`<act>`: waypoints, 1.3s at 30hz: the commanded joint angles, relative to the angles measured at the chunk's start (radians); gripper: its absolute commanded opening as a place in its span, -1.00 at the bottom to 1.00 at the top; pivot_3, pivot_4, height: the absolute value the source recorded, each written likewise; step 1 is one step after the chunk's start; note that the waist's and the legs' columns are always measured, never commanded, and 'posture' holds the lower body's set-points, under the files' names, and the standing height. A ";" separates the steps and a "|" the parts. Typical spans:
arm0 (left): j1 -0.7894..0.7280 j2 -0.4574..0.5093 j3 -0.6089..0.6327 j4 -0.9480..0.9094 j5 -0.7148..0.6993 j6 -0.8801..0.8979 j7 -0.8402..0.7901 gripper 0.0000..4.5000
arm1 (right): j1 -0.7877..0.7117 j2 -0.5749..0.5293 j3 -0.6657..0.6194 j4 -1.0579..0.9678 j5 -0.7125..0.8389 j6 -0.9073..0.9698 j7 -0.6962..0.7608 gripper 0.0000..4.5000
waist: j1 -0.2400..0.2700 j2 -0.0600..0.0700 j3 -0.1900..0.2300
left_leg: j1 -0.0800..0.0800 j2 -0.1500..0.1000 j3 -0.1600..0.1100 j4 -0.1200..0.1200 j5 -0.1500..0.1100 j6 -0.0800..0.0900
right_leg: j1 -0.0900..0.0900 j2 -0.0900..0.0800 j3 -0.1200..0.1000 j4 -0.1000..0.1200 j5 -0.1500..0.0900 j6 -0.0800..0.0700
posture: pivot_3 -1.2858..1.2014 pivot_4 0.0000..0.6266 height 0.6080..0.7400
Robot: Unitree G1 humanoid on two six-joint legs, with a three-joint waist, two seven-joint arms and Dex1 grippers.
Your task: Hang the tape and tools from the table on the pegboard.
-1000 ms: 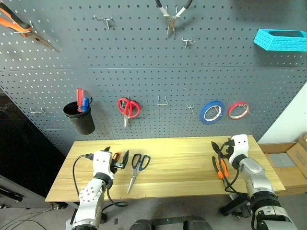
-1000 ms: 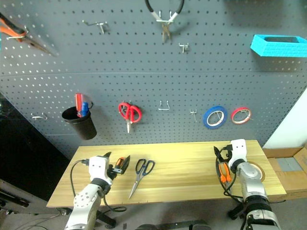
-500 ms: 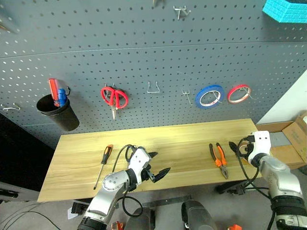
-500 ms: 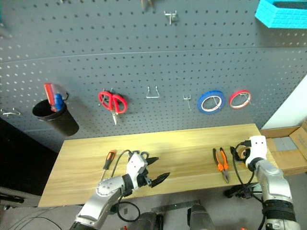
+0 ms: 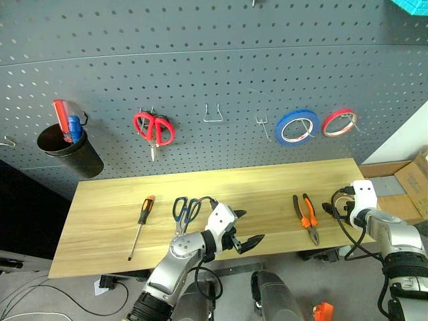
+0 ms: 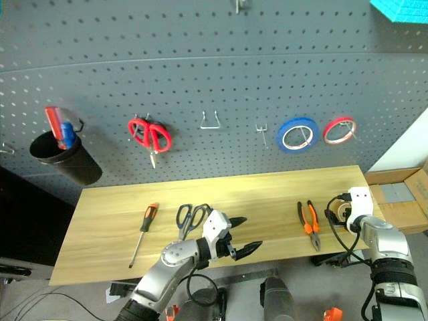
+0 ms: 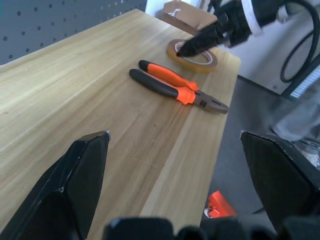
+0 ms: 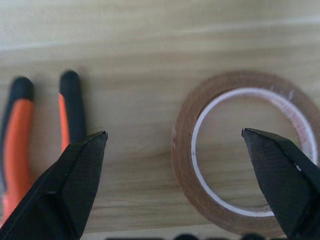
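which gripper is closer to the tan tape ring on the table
Right. The right gripper hangs open directly above the tape; the left gripper is open near the table's middle, left of the pliers.

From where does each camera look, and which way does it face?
Head views: high, facing forward and down at the table and pegboard; both arms show.
Left wrist view: low over the wood, facing the pliers, the tape and the right gripper.
Right wrist view: close above the same tape and pliers handles.
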 commanded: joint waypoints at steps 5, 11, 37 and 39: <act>0.076 0.056 0.006 -0.143 -0.010 0.052 0.017 0.99 | -0.051 0.046 -0.017 0.124 -0.023 -0.109 -0.045 1.00 | 0.003 -0.001 0.025 | -0.001 0.000 0.000 0.000 0.000 0.000 | -0.001 0.000 0.000 0.000 0.000 0.000 | -0.01 0.08 1.00; 0.088 0.080 0.028 -0.202 -0.022 0.095 0.038 0.99 | -0.073 0.067 -0.025 0.214 -0.041 -0.127 -0.102 1.00 | 0.008 -0.009 0.036 | -0.003 0.000 0.000 0.000 0.000 0.000 | -0.002 0.000 0.000 -0.001 0.000 0.001 | 0.01 0.13 1.00; -0.046 0.049 0.129 -0.176 -0.061 0.022 0.078 1.00 | 0.355 0.271 -0.151 -0.877 0.193 0.103 -0.280 -0.94 | 0.023 0.002 0.042 | -0.034 -0.001 -0.008 0.002 0.003 -0.011 | -0.031 -0.002 -0.008 0.001 0.001 0.003 | -0.10 -0.02 1.00; -0.068 0.043 0.145 -0.134 -0.062 -0.025 0.072 1.00 | 0.429 0.279 -0.149 -1.017 0.212 0.054 -0.252 -0.94 | 0.019 0.003 0.042 | -0.034 -0.001 -0.008 0.002 0.004 -0.012 | -0.032 -0.002 -0.009 0.001 0.001 0.003 | -0.13 -0.03 1.00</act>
